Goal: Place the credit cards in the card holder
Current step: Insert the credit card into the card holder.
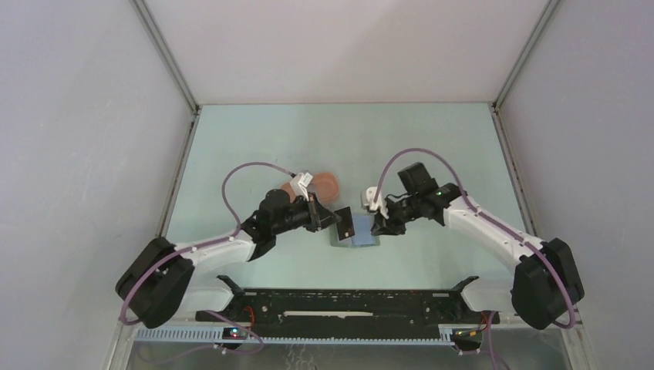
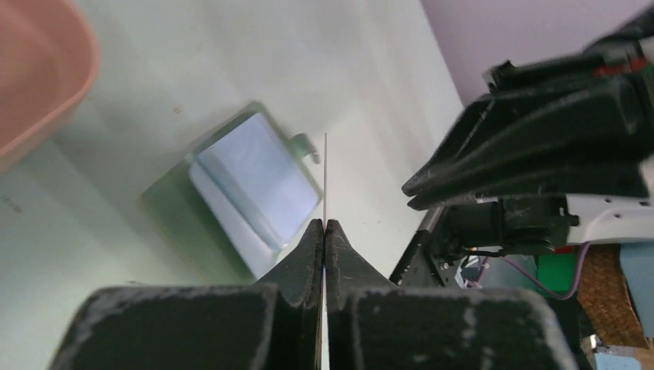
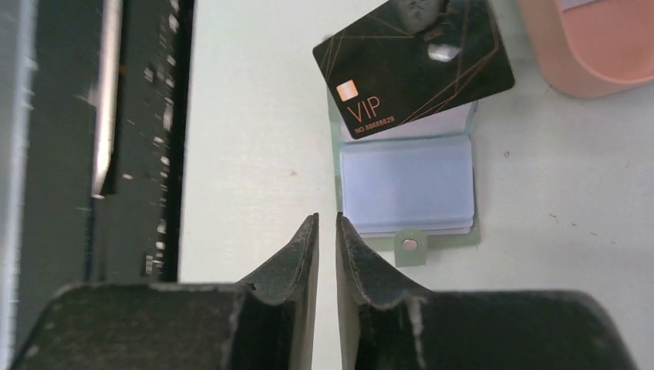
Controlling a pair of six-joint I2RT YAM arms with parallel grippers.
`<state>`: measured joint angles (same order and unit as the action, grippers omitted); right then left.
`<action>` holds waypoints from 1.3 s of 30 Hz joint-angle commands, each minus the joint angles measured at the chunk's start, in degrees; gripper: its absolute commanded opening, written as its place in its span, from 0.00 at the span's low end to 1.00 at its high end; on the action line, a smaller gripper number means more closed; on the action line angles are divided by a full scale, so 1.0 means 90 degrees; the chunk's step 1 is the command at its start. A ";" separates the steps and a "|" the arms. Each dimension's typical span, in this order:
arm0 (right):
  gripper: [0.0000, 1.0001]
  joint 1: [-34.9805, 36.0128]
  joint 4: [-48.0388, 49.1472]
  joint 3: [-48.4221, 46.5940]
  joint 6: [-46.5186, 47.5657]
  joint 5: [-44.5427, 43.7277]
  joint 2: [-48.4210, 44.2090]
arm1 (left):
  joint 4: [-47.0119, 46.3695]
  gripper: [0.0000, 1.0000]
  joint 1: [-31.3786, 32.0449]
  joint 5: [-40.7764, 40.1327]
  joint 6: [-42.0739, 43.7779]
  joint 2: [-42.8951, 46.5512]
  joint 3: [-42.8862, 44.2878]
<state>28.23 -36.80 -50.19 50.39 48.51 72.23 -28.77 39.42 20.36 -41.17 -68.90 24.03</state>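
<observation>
The card holder point(image 1: 360, 236) lies open on the table, its bluish sleeves point(image 3: 406, 189) up and its tab point(image 3: 409, 245) toward my right gripper. A black credit card point(image 3: 412, 65) marked VIP hangs tilted over the holder's left half. My left gripper point(image 2: 325, 223) is shut on this card, which the left wrist view shows edge-on as a thin line point(image 2: 325, 177) above the holder point(image 2: 254, 185). My right gripper point(image 3: 327, 218) stands just off the holder's right side, its jaws a narrow gap apart with nothing between them.
A pink oblong tray point(image 1: 330, 185) sits just beyond the holder, at the top right corner of the right wrist view point(image 3: 601, 46). The black frame point(image 1: 347, 301) runs along the table's near edge. Both grippers are close together over the holder.
</observation>
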 commanded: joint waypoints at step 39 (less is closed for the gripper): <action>0.27 0.1511 0.1848 0.0577 0.0968 -0.3199 0.1543 | -0.2010 0.00 -0.0459 -0.0194 -0.0959 -0.2085 -0.0726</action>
<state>41.10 -21.15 -44.88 58.06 20.64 85.54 -45.63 35.55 20.03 -49.25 -89.08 19.07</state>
